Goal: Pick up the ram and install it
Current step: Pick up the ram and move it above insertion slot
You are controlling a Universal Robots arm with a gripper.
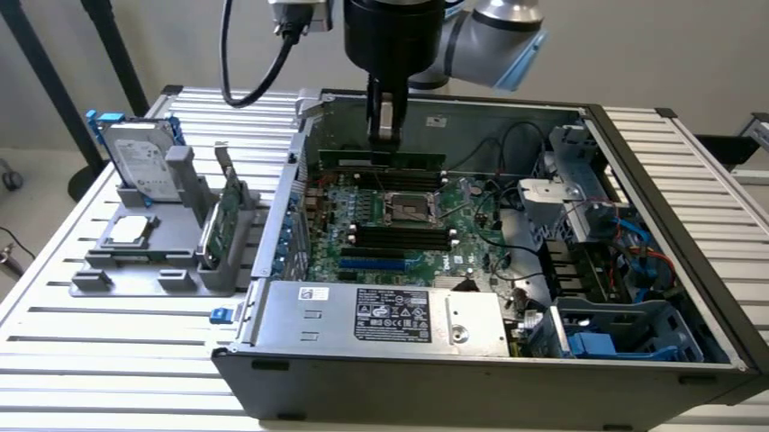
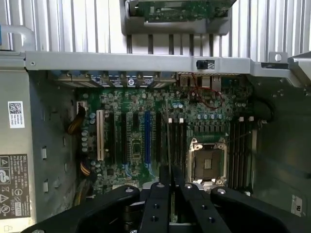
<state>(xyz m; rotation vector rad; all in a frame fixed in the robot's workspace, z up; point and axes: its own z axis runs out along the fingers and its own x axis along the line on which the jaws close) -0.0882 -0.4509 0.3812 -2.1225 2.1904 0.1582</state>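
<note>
My gripper [image 1: 384, 135] hangs above the open computer case [image 1: 649, 180], shut on the ram [image 1: 415, 162]. The ram is a long dark-green stick held level well above the middle of the motherboard [image 1: 469, 256]. In the wrist view the black fingers [image 2: 158, 204] pinch the ram [image 2: 168, 145], which shows edge-on as a thin line. Under it run black memory slots [image 2: 177, 141] beside the CPU socket [image 2: 209, 162]. More black slots [image 1: 402, 238] lie on the other side of the CPU socket [image 1: 402, 207].
A grey power supply [image 1: 384, 315] fills the case's near side, and a drive cage with blue cables [image 1: 601, 270] stands at the exterior view's right. Left of the case, a grey holder [image 1: 157, 261] carries a hard drive [image 1: 139, 162], a CPU [image 1: 130, 230] and an upright green card [image 1: 226, 211].
</note>
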